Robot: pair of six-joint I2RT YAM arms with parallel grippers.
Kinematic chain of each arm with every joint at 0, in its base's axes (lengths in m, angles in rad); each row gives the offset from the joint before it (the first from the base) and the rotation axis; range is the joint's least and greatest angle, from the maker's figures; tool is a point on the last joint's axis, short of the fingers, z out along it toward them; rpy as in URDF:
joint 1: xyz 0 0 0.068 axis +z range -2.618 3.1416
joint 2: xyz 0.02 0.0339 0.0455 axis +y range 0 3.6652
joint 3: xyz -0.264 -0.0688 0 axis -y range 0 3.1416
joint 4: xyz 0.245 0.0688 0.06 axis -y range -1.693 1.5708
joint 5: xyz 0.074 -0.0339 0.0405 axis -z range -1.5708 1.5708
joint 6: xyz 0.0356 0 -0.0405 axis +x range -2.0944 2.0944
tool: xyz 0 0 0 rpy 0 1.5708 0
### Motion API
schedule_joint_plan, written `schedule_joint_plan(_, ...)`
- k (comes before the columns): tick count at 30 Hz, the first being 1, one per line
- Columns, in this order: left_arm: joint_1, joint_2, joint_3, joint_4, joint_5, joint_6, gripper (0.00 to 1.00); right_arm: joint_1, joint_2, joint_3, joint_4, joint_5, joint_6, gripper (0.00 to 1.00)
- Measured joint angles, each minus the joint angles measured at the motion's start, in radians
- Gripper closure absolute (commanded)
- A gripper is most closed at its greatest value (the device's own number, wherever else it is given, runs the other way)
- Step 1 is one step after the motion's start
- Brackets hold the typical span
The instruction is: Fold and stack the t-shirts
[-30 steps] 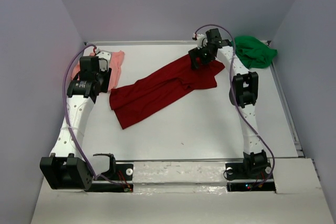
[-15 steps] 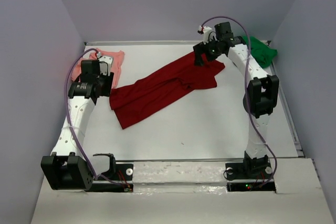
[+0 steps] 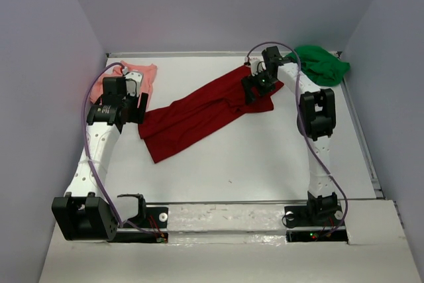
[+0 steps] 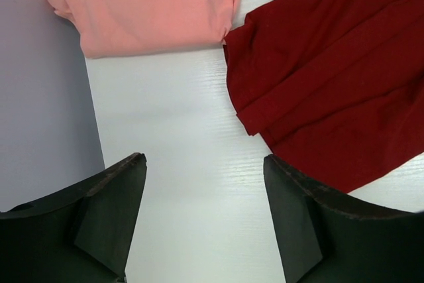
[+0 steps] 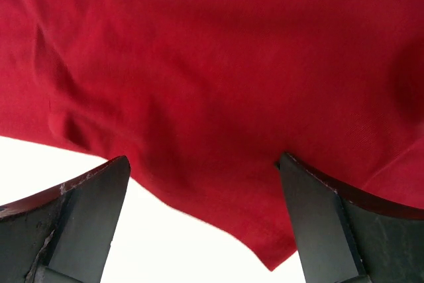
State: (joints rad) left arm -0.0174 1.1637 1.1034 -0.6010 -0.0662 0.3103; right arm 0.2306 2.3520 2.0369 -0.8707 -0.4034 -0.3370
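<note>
Both tools open, empty: right tool [image 5: 203, 160] over the dark red shirt [image 3: 205, 111], left tool [image 4: 202, 160] over bare worktop [image 4: 179, 111] beside it, so you may pinch one layer or miss.

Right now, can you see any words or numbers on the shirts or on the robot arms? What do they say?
No text can be read anywhere.
Dark red shirt: plain, no print.
Salmon pink shirt: plain, no print.
Green shirt: plain as far as it shows.
Left arm and right arm: no label big or sharp enough to read.
</note>
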Motion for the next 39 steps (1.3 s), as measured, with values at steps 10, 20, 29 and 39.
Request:
schedule_joint_plan(10,0.0,0.0,-0.007,0.006,-0.033,0.002,0.06,0.0,0.089,0.221,-0.019,-0.021,0.002,0.0)
schedule_joint_plan(20,0.002,0.004,-0.01,0.005,-0.059,0.002,0.01,0.0,0.18,0.294,-0.01,-0.022,0.025,0.0)
schedule_joint_plan(29,0.006,0.022,-0.011,0.005,-0.067,0.002,0.01,0.0,0.23,0.379,0.019,0.012,0.07,0.0)
schedule_joint_plan(39,0.014,0.061,-0.011,0.005,-0.065,-0.002,0.01,0.0,0.257,0.397,0.143,0.053,0.111,0.0)
